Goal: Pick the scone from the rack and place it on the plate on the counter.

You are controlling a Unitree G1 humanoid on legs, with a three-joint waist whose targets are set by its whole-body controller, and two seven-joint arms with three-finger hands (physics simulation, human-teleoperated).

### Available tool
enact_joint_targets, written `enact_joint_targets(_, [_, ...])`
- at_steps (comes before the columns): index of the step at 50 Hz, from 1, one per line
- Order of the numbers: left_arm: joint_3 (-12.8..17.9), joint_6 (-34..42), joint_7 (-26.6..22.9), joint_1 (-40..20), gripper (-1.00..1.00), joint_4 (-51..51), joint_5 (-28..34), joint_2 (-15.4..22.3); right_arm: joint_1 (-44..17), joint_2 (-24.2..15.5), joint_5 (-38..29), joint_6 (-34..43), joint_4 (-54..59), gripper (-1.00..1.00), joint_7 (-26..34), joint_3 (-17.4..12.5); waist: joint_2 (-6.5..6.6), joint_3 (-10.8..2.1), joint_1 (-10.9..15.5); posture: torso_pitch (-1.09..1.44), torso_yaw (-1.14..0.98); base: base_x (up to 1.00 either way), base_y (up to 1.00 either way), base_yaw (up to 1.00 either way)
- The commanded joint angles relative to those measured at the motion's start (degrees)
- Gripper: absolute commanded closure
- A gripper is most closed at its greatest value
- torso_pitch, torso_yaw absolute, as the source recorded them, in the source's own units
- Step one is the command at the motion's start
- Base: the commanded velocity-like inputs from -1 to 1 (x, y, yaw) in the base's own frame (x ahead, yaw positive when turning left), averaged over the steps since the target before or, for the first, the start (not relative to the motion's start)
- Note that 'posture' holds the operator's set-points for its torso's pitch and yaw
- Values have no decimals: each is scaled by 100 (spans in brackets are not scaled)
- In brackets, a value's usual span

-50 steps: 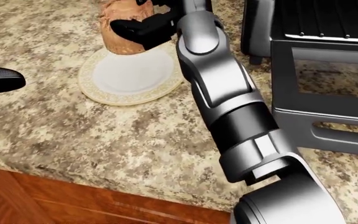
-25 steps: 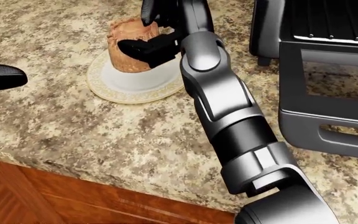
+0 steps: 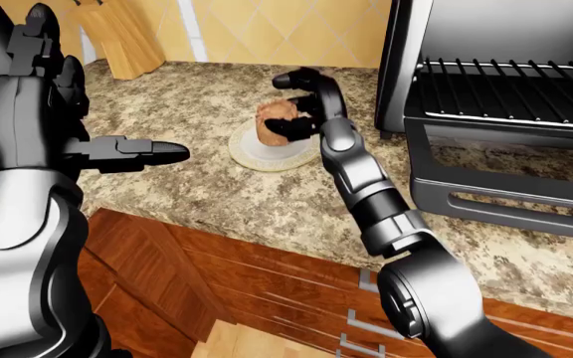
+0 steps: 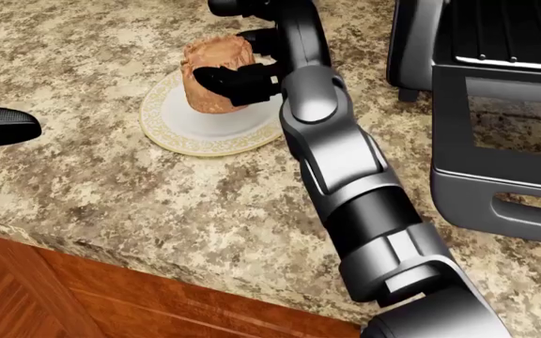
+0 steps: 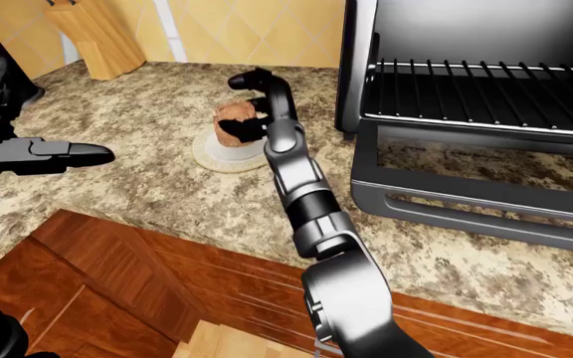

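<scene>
Placement stage. I have the scone (image 4: 216,74) standing on the plate (image 4: 188,135), which lies on the counter (image 4: 111,190) left of the rack (image 3: 511,89) in the eye views. My right hand (image 4: 243,56) has opened its fingers (image 4: 238,79) at the scone's side; withdrawal remains, by my judgement. The scone is a brown, rough-sided, upright lump. My left hand (image 3: 117,153) hangs well apart over the counter edge, fingers extended, holding nothing.
</scene>
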Motion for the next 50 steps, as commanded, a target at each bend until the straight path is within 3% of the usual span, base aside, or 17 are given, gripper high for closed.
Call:
enact_joint_targets(1, [73, -162, 20, -144, -100, -129, 36, 87, -247, -31, -59, -222, -219, -1, -32, -4, 24, -163, 4, 0, 41, 0, 0, 0])
enact_joint_targets(9, [58, -203, 32, -128, -100, -112, 53, 61, -195, -11, -92, -265, -174, -15, -4, -13, 23, -169, 14, 0, 41, 0, 0, 0])
enact_joint_targets(12, [44, -212, 33, -120, -100, -115, 59, 46, -156, 4, -100, -251, -211, -41, 27, -7, 23, -173, 18, 0, 41, 0, 0, 0])
enact_joint_targets(15, [55, -229, 25, -92, -100, -109, 66, 40, -120, -9, -90, -206, -293, -100, 59, -14, 22, -175, 21, 0, 41, 0, 0, 0])
enact_joint_targets(26, [-23, -273, 24, -181, -100, 16, 92, 15, -62, -62, 1, 72, -784, -100, 127, -34, 9, -171, 42, 0, 41, 0, 0, 0])
enact_joint_targets(32, [-122, -404, 7, -186, -100, 169, 169, -44, 200, -46, 53, 924, -2178, -100, 213, 21, -10, -159, 65, 0, 41, 0, 0, 0])
enact_joint_targets(40, [-124, -441, -49, -167, -100, 219, 233, -78, 321, -206, 270, 2638, -4679, -100, 444, -37, -40, -117, 105, 0, 41, 0, 0, 0])
enact_joint_targets(50, [-122, -472, -78, -163, -100, 247, 261, -95, 382, -711, 826, 3332, -5935, -100, 293, -298, -65, -99, 129, 0, 41, 0, 0, 0])
